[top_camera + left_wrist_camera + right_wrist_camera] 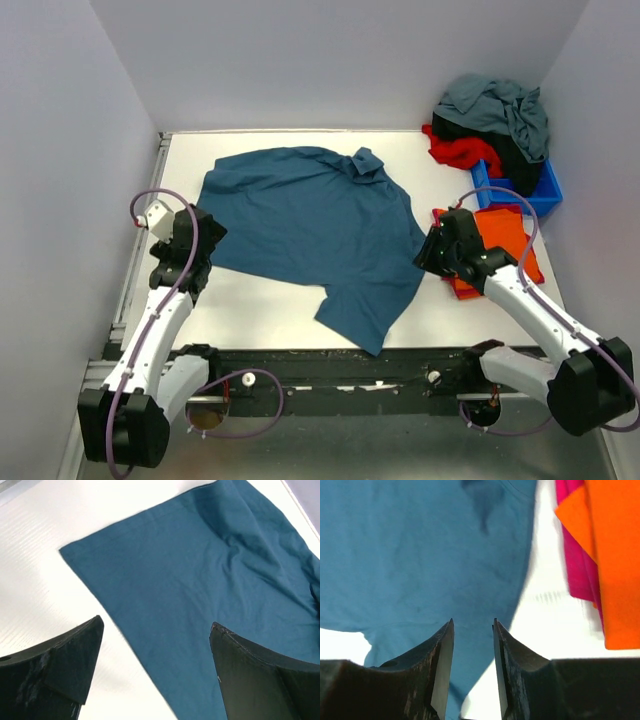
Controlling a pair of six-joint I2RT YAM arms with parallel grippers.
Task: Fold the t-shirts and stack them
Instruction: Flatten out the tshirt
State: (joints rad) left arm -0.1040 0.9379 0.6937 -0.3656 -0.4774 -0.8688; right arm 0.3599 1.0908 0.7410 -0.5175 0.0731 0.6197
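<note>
the left end effector point(155, 630) hangs released, its two dark fingers spread wide over the near-left hem of the dark teal-blue short-sleeved cotton t-shirt point(310, 235), with nothing between them. the right end effector point(472, 625) sits at the shirt's right edge. its fingers are only narrowly parted, teal cloth shows through the gap below, and no cloth is pinched.

the teal shirt lies spread out, somewhat rumpled, across the middle of the flat white counter point(260, 310). one sleeve reaches toward the near edge and its collar is at the right side.

just right of it, beside the right end effector, a folded orange cloth t-shirt point(617, 565) rests on a folded pink cloth t-shirt point(577, 555).

farther back in the right corner stands a small rigid blue plastic bin point(548, 190). a loose heap lies over and behind it: a red cloth t-shirt point(460, 150), a black cloth t-shirt point(515, 155) and a grey-blue cloth t-shirt point(500, 105) on top.
</note>
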